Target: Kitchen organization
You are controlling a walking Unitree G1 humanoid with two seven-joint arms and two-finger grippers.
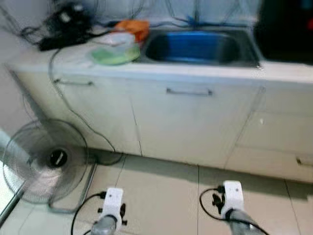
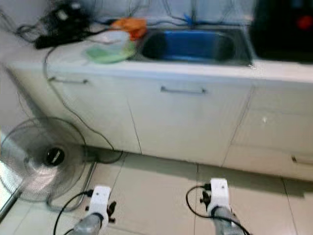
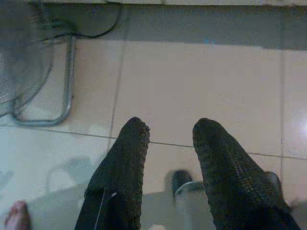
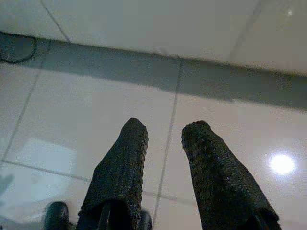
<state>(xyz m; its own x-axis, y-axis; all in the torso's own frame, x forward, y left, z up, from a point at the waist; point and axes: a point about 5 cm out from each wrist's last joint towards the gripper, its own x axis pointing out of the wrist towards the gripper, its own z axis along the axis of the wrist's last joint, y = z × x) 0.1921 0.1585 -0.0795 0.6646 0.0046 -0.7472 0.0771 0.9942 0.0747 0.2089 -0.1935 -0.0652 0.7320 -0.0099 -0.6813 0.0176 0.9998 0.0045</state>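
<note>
Both hands are hanging low over the floor tiles, the left hand [image 3: 168,143] and right hand [image 4: 165,143] each parted a little and gripping nothing. Well ahead of and above them, a green bowl [image 1: 115,55], a clear container [image 1: 117,39] and something orange [image 1: 134,27] are sitting on the counter [image 1: 161,71] beside the sink [image 1: 200,46], so the organizing is looking not yet begun.

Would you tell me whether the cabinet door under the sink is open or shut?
Shut. The door below the sink sits flush with its neighbours, its handle level and no gap showing. Both arms hang idle, grippers open.
</note>
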